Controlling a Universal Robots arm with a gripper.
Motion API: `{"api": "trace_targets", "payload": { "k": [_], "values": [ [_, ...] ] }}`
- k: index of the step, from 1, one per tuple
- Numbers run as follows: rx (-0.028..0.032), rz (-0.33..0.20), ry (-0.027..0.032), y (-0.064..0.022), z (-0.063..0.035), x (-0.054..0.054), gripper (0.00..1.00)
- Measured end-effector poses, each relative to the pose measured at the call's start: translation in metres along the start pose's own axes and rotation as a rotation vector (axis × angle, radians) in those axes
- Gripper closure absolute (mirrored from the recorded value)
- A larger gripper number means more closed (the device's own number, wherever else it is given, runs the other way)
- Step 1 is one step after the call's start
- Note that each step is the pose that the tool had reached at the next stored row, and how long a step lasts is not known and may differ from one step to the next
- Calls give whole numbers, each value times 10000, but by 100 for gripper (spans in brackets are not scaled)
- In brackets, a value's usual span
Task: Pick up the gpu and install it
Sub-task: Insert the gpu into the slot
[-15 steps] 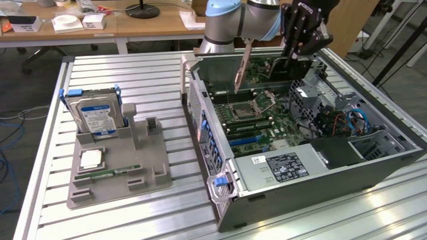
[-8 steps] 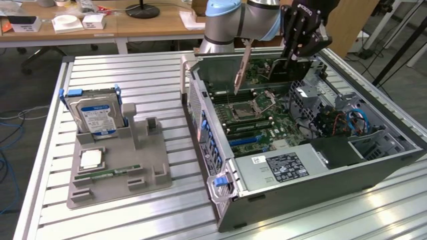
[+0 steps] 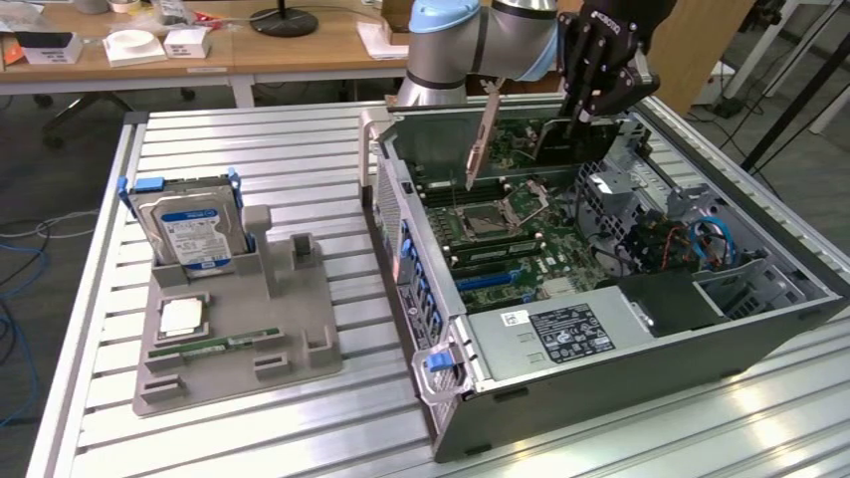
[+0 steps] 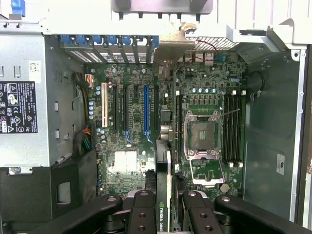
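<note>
Gripper [image 3: 580, 118] closed on gpu [image 3: 538, 139], card clamped edge-on between the fingers [image 4: 144, 214]. Gpu suspended above open computer case [image 3: 743, 329], over motherboard [image 3: 512, 234], silver bracket [image 3: 480, 139] hanging downward, toward 9 o'clock of the gripper in the exterior view. Empty CPU socket [image 4: 202, 134] directly below bracket tip. Hard drive [image 3: 193, 231] upright in grey holder [image 3: 239, 339], at 9 o'clock of the case, well apart.

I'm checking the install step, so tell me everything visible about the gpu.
The gpu, a thin green circuit card with a black cooler block and a silver metal end bracket, is held edge-down in the black gripper, above the green motherboard inside the open grey computer case. It is not yet seated; its bracket points toward the case's rear slots.
</note>
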State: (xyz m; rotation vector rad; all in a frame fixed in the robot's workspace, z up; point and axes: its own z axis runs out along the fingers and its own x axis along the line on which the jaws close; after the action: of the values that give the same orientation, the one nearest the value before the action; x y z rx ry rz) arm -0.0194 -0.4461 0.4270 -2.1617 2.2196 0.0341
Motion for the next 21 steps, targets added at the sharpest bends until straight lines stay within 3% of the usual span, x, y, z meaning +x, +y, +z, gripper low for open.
{"api": "trace_targets", "payload": {
  "k": [21],
  "values": [
    [4,0,1,1,56,3,75]
  ]
}}
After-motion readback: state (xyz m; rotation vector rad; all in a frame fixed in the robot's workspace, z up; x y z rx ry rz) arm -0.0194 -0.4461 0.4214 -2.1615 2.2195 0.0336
